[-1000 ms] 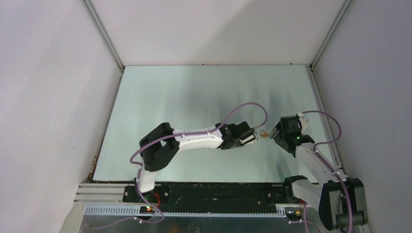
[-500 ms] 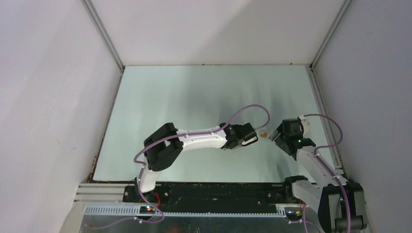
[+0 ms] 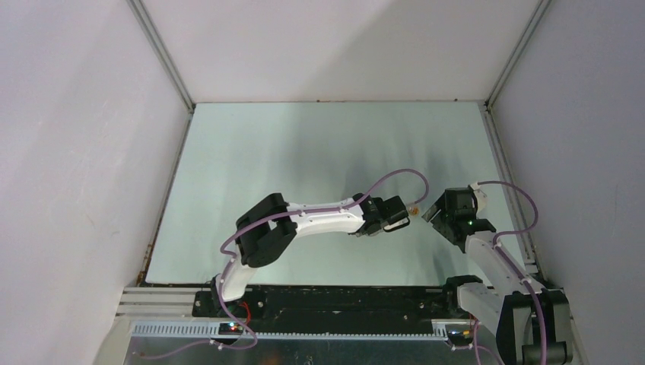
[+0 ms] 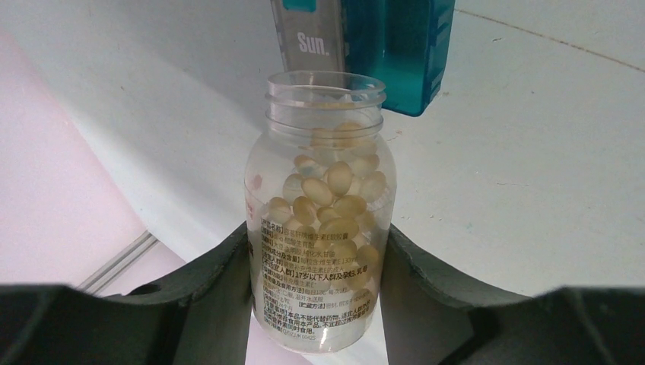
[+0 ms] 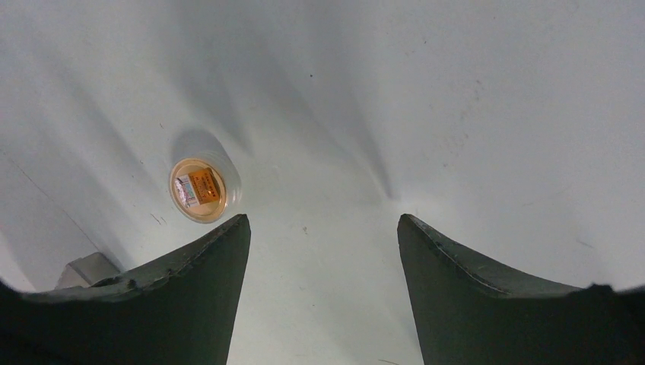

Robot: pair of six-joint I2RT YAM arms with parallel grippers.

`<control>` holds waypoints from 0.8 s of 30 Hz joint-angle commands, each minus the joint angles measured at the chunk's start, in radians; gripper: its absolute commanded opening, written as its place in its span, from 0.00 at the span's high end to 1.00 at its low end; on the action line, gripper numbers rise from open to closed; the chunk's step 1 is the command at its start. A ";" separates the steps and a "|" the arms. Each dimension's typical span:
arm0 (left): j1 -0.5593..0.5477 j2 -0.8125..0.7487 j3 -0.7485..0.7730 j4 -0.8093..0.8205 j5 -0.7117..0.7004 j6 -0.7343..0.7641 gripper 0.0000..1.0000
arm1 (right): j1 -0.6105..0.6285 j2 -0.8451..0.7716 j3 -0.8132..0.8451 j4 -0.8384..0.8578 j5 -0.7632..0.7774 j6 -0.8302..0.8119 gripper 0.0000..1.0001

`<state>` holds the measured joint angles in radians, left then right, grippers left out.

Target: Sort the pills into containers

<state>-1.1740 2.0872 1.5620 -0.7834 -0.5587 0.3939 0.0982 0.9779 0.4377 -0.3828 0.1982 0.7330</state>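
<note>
My left gripper (image 4: 316, 237) is shut on a clear, uncapped pill bottle (image 4: 325, 205) holding several pale yellow softgel pills (image 4: 338, 176). Just beyond the bottle mouth stands the teal-blue container (image 4: 395, 53) with a grey face marked "Sun."; its top is cut off by the frame. In the top view the left gripper (image 3: 401, 220) reaches right, close to the right gripper (image 3: 435, 215), and the container cannot be made out there. My right gripper (image 5: 323, 222) is open and empty above bare table.
A round bottle cap with an orange label (image 5: 199, 190) lies on the table left of the right gripper's fingers; it shows as a small orange dot in the top view (image 3: 414, 206). White walls enclose the pale table (image 3: 304, 152) on three sides.
The left arm has stretched further right, carrying the bottle nearer the right gripper. The right gripper has shifted slightly. The cap has stayed put.
</note>
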 commanded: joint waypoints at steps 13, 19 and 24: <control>-0.026 0.035 0.089 -0.090 -0.068 0.020 1.00 | -0.020 -0.004 -0.020 0.049 -0.026 0.001 0.27; -0.031 0.056 0.130 -0.132 -0.085 0.011 1.00 | -0.027 -0.004 -0.026 0.055 -0.035 -0.001 0.27; -0.031 0.069 0.165 -0.163 -0.095 0.008 1.00 | -0.032 -0.004 -0.028 0.058 -0.044 -0.002 0.28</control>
<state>-1.1957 2.1475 1.6711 -0.9070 -0.6117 0.3965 0.0742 0.9745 0.4149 -0.3534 0.1612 0.7330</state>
